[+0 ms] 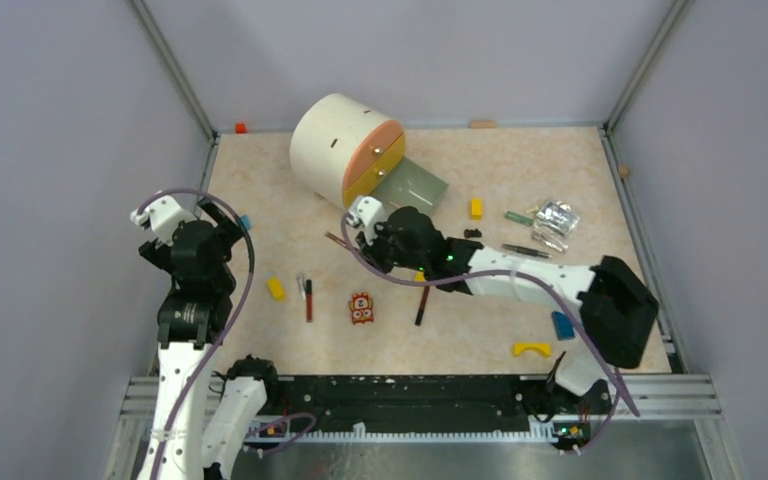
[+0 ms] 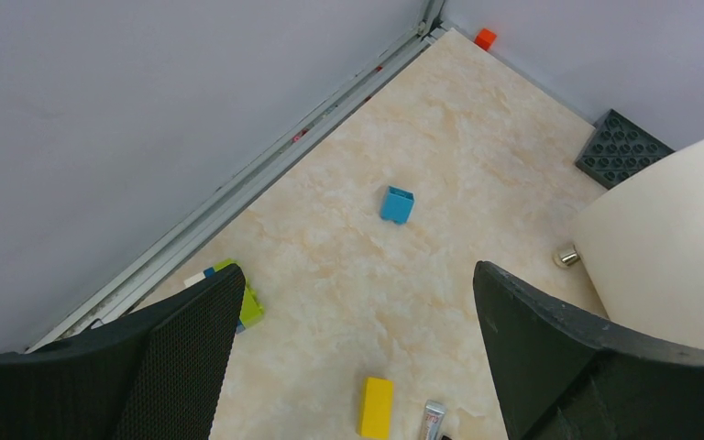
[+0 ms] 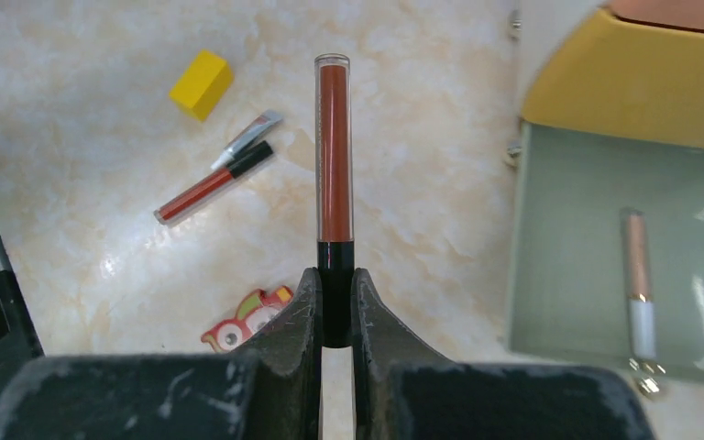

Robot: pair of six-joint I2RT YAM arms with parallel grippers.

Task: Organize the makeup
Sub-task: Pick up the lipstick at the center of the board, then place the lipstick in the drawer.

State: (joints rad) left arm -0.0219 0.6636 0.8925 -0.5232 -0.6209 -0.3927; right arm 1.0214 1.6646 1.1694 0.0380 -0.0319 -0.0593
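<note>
My right gripper (image 3: 335,302) is shut on the black cap of a brown-red makeup tube (image 3: 334,156), which points away from it above the table. In the top view this gripper (image 1: 358,243) hangs just in front of the white round organizer (image 1: 330,140). Its green drawer (image 3: 587,229) is pulled out and holds a pink tube (image 3: 639,275). A red stick (image 1: 308,300) and a silver tube (image 1: 301,283) lie together on the table, and a brown stick (image 1: 422,303) lies nearer. My left gripper (image 2: 357,312) is open and holds nothing, at the left wall.
Yellow blocks (image 1: 276,288) (image 1: 476,208) (image 1: 531,349) and an orange owl toy (image 1: 362,308) lie among the makeup. A foil packet (image 1: 556,222), a green stick (image 1: 518,217) and a black pencil (image 1: 525,250) lie at the right. A small blue block (image 2: 397,203) sits ahead of the left gripper.
</note>
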